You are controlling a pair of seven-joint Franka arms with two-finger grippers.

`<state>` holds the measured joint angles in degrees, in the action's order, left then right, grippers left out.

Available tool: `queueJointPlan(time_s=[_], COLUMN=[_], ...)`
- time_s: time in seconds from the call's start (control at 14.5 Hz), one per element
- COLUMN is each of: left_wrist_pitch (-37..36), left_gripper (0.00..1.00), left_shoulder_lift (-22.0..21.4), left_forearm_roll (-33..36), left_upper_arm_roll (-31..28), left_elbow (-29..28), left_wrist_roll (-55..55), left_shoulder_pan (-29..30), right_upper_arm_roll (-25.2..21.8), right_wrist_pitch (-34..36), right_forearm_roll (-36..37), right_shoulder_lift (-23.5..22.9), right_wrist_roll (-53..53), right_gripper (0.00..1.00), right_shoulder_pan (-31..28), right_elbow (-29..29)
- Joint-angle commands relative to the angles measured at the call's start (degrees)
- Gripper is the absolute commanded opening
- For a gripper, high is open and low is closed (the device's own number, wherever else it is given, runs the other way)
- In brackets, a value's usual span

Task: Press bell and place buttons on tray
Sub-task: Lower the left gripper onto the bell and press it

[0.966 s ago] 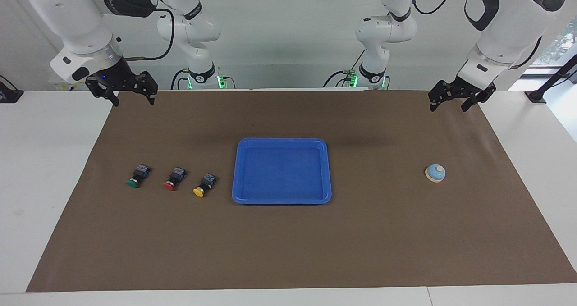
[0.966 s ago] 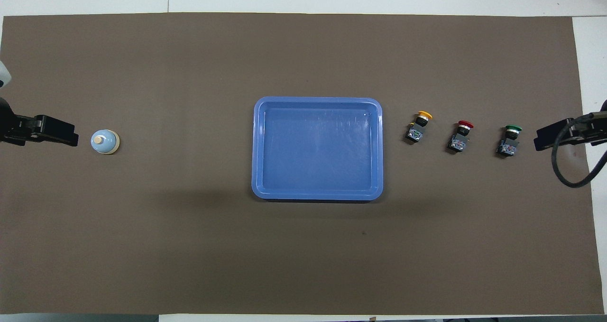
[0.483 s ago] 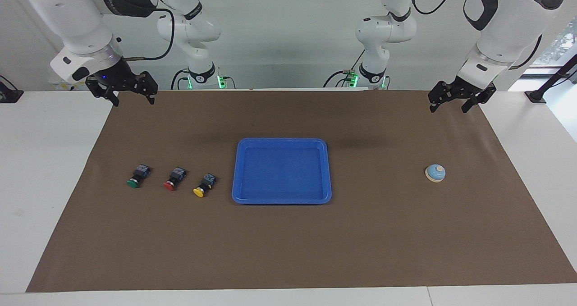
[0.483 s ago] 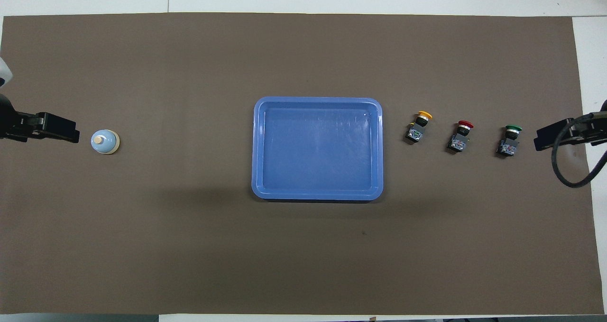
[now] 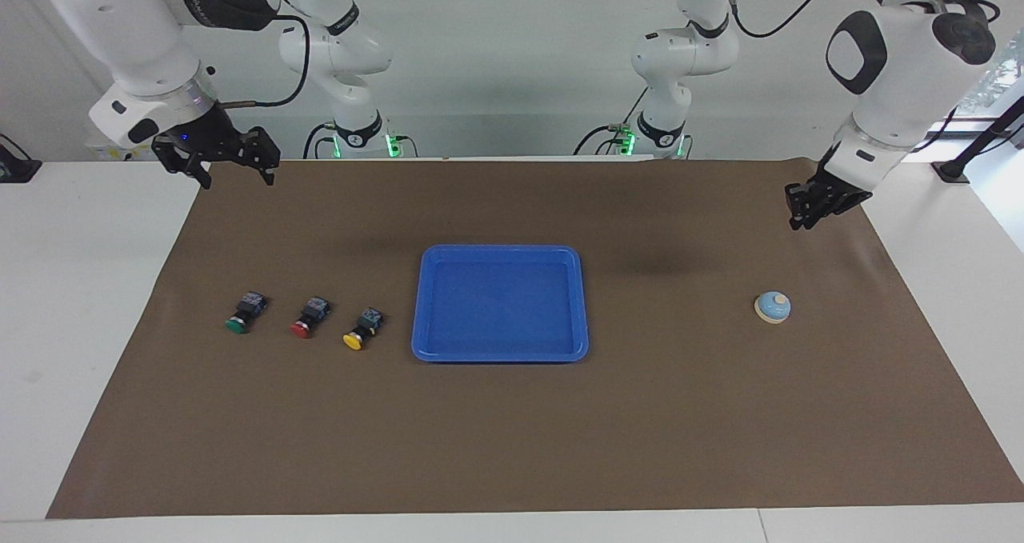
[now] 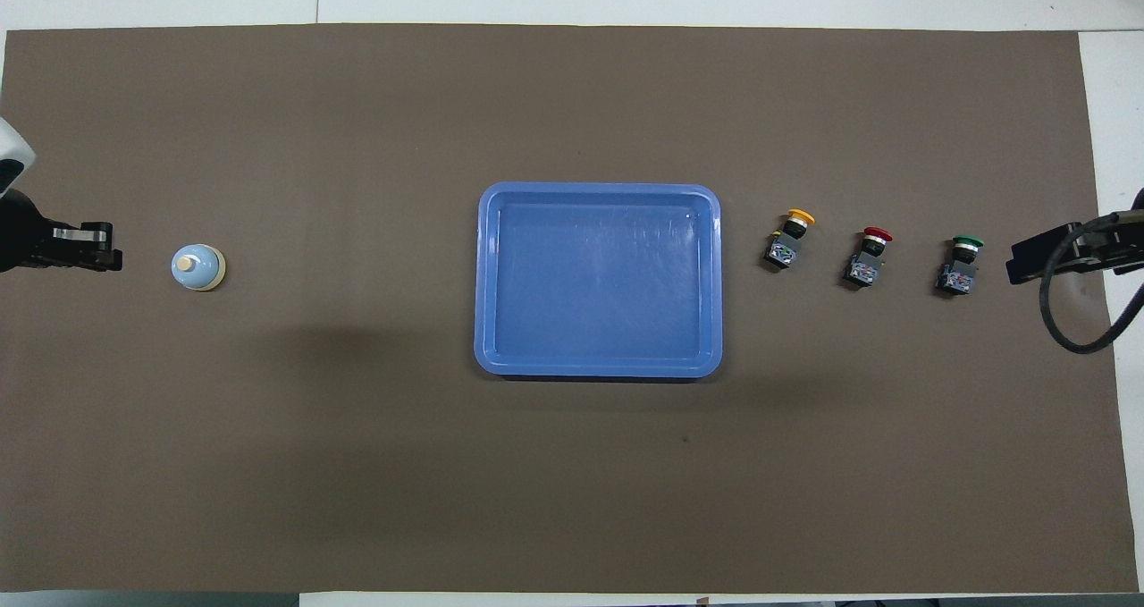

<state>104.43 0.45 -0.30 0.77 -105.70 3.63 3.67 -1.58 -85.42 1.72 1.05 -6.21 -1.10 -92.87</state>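
Observation:
The light-blue bell (image 5: pixel 773 307) stands on the brown mat toward the left arm's end; it also shows in the overhead view (image 6: pixel 197 267). The blue tray (image 5: pixel 500 249) lies empty at mid-table, also in the overhead view (image 6: pixel 599 189). The green button (image 5: pixel 242 313), red button (image 5: pixel 310 317) and yellow button (image 5: pixel 362 329) lie in a row beside the tray toward the right arm's end. My left gripper (image 5: pixel 802 220) hangs over the mat's edge, apart from the bell. My right gripper (image 5: pixel 236 180) is open and empty over the mat's corner, and its arm waits.
The brown mat (image 5: pixel 512 447) covers most of the white table. In the overhead view the buttons show as yellow (image 6: pixel 788 239), red (image 6: pixel 870 257) and green (image 6: pixel 961 265), with the gripper tips at the mat's two ends.
My left gripper has come lower and is closing, so it looks narrower than before. The right arm, bell, buttons and tray have not moved.

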Motion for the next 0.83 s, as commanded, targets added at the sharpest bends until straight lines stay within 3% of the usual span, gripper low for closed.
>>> queueJointPlan(time_s=[0.0,0.21,0.41,0.76], left_wrist_pitch=[5.4,10.5,16.0,19.4], left_gripper=[0.00,0.00,0.00,0.00], left_shoulder_lift=[4.4,7.4,7.6,10.2], left_forearm_roll=[-0.3,-0.3,-0.3,-0.3], left_upper_arm_roll=[0.1,0.1,0.1,0.1], left_elbow=[-1.4,-2.3,-6.1,-8.4], left_wrist_roll=[2.2,2.6,4.0,4.1], left_shoulder_pan=[1.9,2.7,2.8,3.1], right_upper_arm_roll=[0.2,0.2,0.2,0.2], right_wrist_pitch=[0.8,0.8,0.8,0.8], right_forearm_roll=[0.7,0.7,0.7,0.7], right_shoulder_lift=[0.5,0.5,0.5,0.5], right_wrist_roll=[-0.6,-0.5,-0.5,-0.5], right_gripper=[1.00,1.00,1.00,1.00], right_shoulder_pan=[-0.2,-0.2,-0.2,-0.2], right_elbow=[-0.3,-0.4,-0.3,-0.3])
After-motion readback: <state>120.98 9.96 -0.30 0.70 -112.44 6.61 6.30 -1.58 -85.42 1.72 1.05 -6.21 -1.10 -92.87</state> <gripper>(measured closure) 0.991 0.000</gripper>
